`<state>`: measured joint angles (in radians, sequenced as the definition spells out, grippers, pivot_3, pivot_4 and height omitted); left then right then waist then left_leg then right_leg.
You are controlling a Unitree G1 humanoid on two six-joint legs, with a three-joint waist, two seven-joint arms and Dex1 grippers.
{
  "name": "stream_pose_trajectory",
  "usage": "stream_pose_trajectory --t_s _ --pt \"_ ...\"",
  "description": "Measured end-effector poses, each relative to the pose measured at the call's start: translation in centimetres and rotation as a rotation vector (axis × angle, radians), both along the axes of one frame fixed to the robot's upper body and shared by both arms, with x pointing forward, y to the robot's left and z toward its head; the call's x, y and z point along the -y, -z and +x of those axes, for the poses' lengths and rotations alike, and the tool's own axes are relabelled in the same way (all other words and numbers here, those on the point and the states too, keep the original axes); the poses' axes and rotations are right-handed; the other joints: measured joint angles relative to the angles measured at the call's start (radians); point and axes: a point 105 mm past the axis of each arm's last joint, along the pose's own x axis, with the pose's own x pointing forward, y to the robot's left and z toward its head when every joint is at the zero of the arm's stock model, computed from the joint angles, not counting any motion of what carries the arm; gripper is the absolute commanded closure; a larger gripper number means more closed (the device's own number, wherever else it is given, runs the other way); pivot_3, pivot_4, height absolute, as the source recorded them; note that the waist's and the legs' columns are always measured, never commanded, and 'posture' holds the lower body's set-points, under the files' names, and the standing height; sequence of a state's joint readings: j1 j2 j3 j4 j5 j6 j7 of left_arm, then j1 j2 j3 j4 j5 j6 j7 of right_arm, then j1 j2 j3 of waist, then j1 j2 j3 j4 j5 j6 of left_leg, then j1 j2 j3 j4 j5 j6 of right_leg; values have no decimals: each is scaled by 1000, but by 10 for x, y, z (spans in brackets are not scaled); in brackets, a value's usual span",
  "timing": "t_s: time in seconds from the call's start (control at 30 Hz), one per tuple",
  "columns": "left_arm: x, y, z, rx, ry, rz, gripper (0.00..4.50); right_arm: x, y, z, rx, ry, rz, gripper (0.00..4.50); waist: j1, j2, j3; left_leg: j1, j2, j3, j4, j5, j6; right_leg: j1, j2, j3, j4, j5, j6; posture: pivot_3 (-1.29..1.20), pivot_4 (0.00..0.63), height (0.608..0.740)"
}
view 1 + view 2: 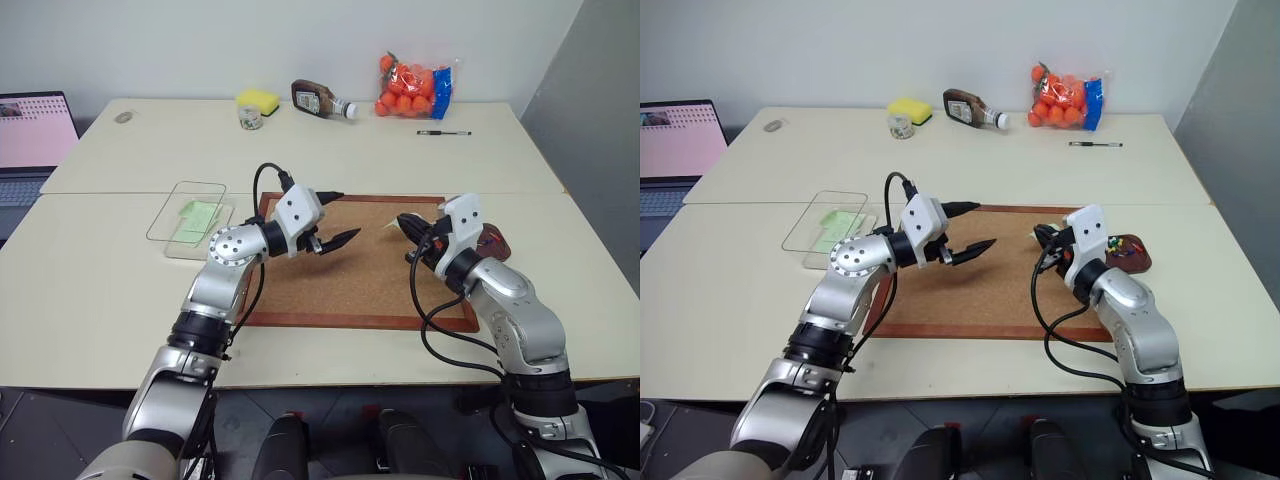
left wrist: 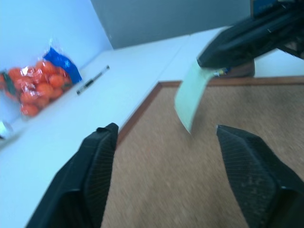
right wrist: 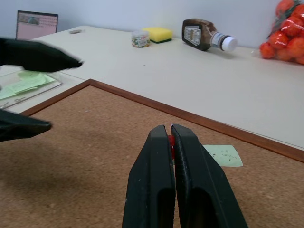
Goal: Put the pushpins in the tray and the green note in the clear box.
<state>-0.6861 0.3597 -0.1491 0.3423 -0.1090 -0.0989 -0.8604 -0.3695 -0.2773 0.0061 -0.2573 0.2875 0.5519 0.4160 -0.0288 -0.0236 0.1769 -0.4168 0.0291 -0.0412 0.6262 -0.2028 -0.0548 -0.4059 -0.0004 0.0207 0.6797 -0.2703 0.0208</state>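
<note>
My right gripper [image 3: 170,127] is shut on a red pushpin [image 3: 170,140], whose head shows between the pads. A pale green note [image 2: 192,95] hangs from that tip above the cork board [image 1: 360,285]. My left gripper [image 1: 345,215] hovers open over the board's left half, pointing at the note, a short gap away, with nothing between its fingers [image 2: 97,161]. The dark reddish-brown tray [image 1: 1130,252] sits just behind my right wrist at the board's right edge. The clear box [image 1: 190,220] lies left of the board with green paper inside. A dark pushpin cannot be made out.
At the table's far side lie a yellow sponge [image 1: 258,100], a small jar [image 1: 250,118], a brown sauce bottle [image 1: 320,100], a bag of oranges [image 1: 415,88] and a pen [image 1: 443,132]. A laptop [image 1: 35,140] stands at the far left.
</note>
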Motion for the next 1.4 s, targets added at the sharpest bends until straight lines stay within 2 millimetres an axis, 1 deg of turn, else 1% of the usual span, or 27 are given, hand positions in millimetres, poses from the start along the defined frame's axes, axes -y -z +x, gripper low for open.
stream_pose_trajectory --t_s 0.13,0.37,0.47,0.63,0.7,0.93,1.17,1.2,1.33,1.37,1.4 --pt "7 3 5 -13 26 -14 596 -8 -2 -3 -30 -30 -7 4500 -2 0 0 0 0 0 0 0 0 0 0 0 0 0 0 0 150 740" --pt "20 8 2 -1 105 30 596 -18 -12 -7 -50 -65 13 4500 -1 0 0 0 0 0 0 0 0 0 0 0 0 0 0 0 150 740" --pt "24 10 1 11 131 55 596 -21 -12 -7 -71 -69 25 4500 -1 0 0 0 0 0 0 0 0 0 0 0 0 0 0 0 150 740" --pt "25 12 6 41 119 88 596 -21 -9 -8 -100 -64 34 4500 -1 0 0 0 0 0 0 0 0 0 0 -1 0 0 0 0 150 740" --pt "28 16 8 42 110 85 596 -22 -10 -9 -105 -69 38 4500 -1 0 0 -1 0 0 0 0 0 0 0 -1 0 0 0 0 150 740" --pt "36 18 13 62 92 85 596 -28 -16 -10 -95 -97 60 4500 -2 0 0 -1 0 -1 0 0 0 0 1 -1 0 0 0 0 150 740" --pt "38 31 16 53 65 115 1864 -28 -21 -10 -90 -90 95 4500 -2 -1 0 -1 0 -1 0 0 0 0 1 -1 0 0 0 0 150 740" --pt "38 31 17 55 61 114 2175 -28 -21 -10 -92 -92 101 4500 -2 -1 0 -1 0 -1 0 0 0 0 1 -1 0 0 0 0 150 740" --pt "37 33 19 54 46 115 3006 -28 -21 -10 -97 -86 105 4500 -2 -1 0 -1 0 -1 0 0 0 0 1 -1 0 0 0 0 150 740" --pt "37 33 19 51 40 113 3178 -27 -22 -10 -96 -83 105 4500 -2 -1 0 -1 0 -1 0 0 0 0 1 -1 0 0 0 0 150 740" --pt "36 34 20 50 36 111 3224 -27 -22 -11 -94 -83 105 4500 -2 -1 0 -1 0 -1 0 0 0 0 1 -1 0 0 0 0 150 740"
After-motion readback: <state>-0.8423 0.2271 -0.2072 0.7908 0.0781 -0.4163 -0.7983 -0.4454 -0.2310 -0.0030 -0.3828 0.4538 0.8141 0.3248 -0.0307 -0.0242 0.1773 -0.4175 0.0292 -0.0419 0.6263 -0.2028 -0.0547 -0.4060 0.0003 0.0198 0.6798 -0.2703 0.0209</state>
